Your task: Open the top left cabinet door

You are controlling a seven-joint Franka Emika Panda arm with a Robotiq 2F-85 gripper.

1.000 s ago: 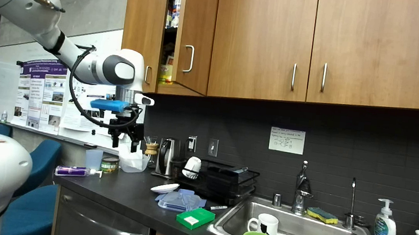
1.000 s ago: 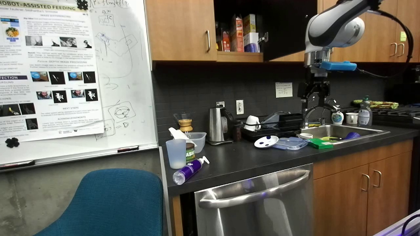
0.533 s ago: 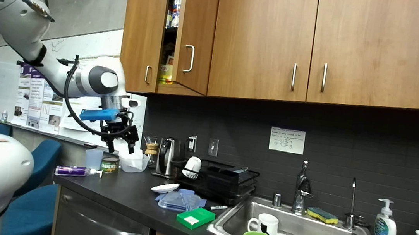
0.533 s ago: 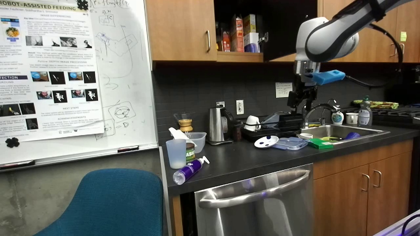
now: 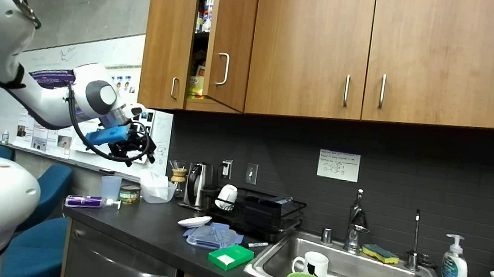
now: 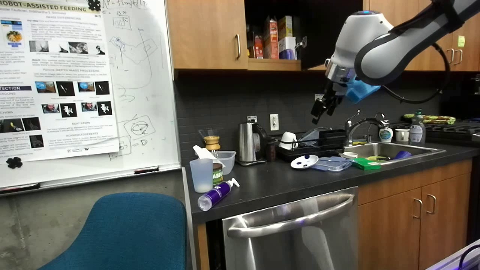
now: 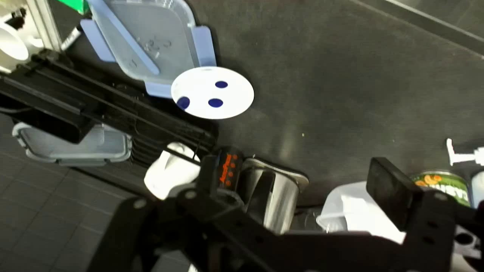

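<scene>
Running along the wall (image 5: 292,145), the cabinets (image 5: 457,59) hang above the worktop (image 6: 258,187), leaving a gap for reaching and working. In front of them the arm (image 6: 390,56) leans in with bent joints, probably to keep room to turn and rise. The left door (image 6: 206,33), the one to open, sits at the cabinets' left end and looks closed; the next door (image 5: 236,22) is open, angled clear of it. Beside the sink (image 5: 365,275) is the rack (image 6: 305,151), a handy spot for draining. The hand (image 7: 297,174) hangs tilted, lower than the left door and apart from it, spread wide and pinching nothing, presumably set so that it can close around something slim. The lid (image 7: 166,41) lies by the rack, overlapped by the plate (image 7: 213,94), perhaps for want of space inside; the mug (image 7: 170,172) rests tipped in the rack, likely to let it drain. The handle (image 6: 238,47) runs upright by the left door's right edge, on the side away from where its hinges probably are, so a pull should work best there.
</scene>
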